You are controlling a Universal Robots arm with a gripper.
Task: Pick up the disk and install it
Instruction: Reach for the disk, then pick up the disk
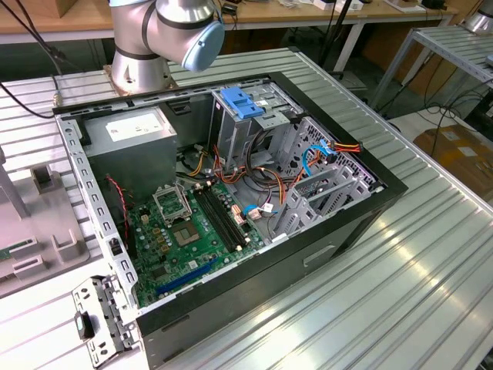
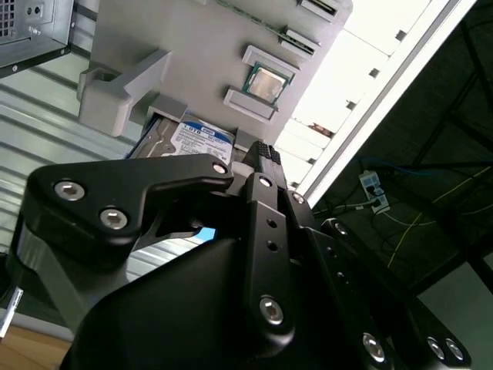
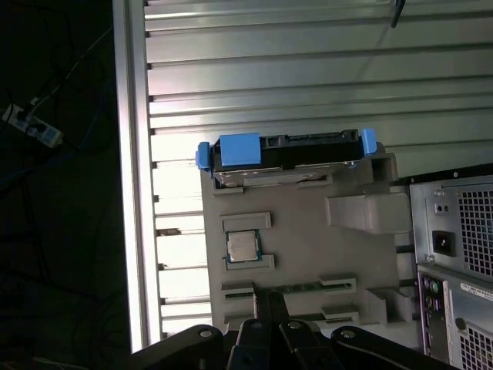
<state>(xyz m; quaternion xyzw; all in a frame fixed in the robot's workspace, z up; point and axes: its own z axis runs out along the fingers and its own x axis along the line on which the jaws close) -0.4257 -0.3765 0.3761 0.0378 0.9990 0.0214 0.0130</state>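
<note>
The disk (image 3: pixel 285 150) stands on edge in a slot at the far end of a grey parts holder (image 3: pixel 308 254), with blue rails on its ends. Its white-and-blue label (image 2: pixel 191 139) faces the camera in the second wrist view. My gripper (image 3: pixel 271 304) hovers above the holder's near side, well short of the disk, its black fingers together with nothing between them. In the second wrist view one fingertip (image 2: pixel 266 154) lines up beside the disk's edge. The open computer case (image 1: pixel 231 193) lies on the table in the exterior view.
A processor chip (image 3: pixel 242 247) sits in a holder pocket. The holder (image 1: pixel 46 223) lies at the exterior view's left, beside the case's rear panel (image 3: pixel 454 254). Inside the case are a grey power-supply box (image 1: pixel 135 131), a motherboard (image 1: pixel 185 231) and a blue bracket (image 1: pixel 243 102) atop the drive cage.
</note>
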